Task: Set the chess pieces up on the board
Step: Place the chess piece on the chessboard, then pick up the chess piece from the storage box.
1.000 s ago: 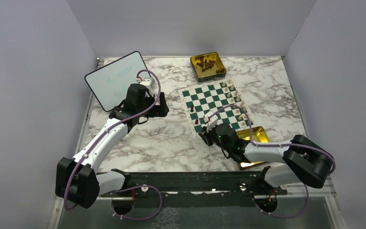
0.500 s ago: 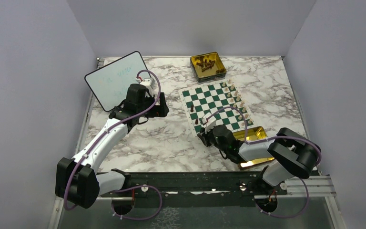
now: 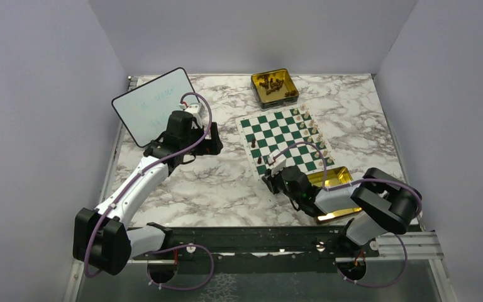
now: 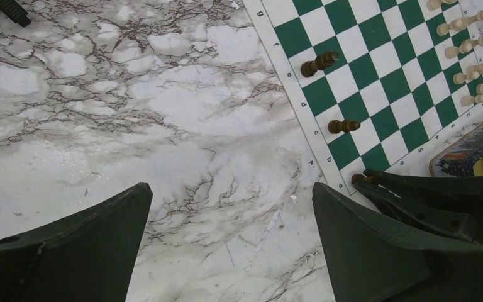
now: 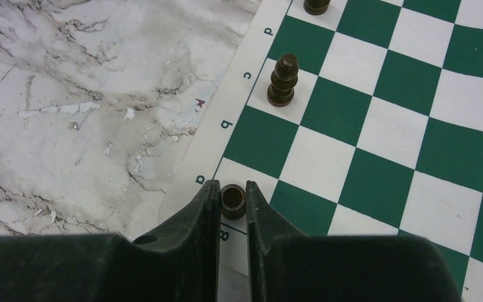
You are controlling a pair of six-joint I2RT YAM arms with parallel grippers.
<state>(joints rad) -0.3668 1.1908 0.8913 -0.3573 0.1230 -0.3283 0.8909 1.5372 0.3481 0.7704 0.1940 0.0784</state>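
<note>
The green and white board (image 3: 283,139) lies right of centre. My right gripper (image 3: 269,180) is at its near left corner, shut on a dark brown chess piece (image 5: 233,200) whose round end faces the wrist camera, over the white corner square by the letter a. Two more dark pieces (image 5: 283,80) stand along that edge; they also show in the left wrist view (image 4: 319,63). Cream pieces (image 3: 309,129) line the far right edge. My left gripper (image 4: 231,189) is open and empty over bare marble left of the board (image 4: 383,88).
A gold tin (image 3: 274,88) with several dark pieces stands behind the board. A second gold tin (image 3: 338,179) sits at the board's near right corner, beside my right arm. A white whiteboard (image 3: 148,104) with a black rim lies at the back left.
My right arm's elbow has swung in to the left, while its gripper stays at the board's near left corner with the dark piece. The left arm has not moved.
</note>
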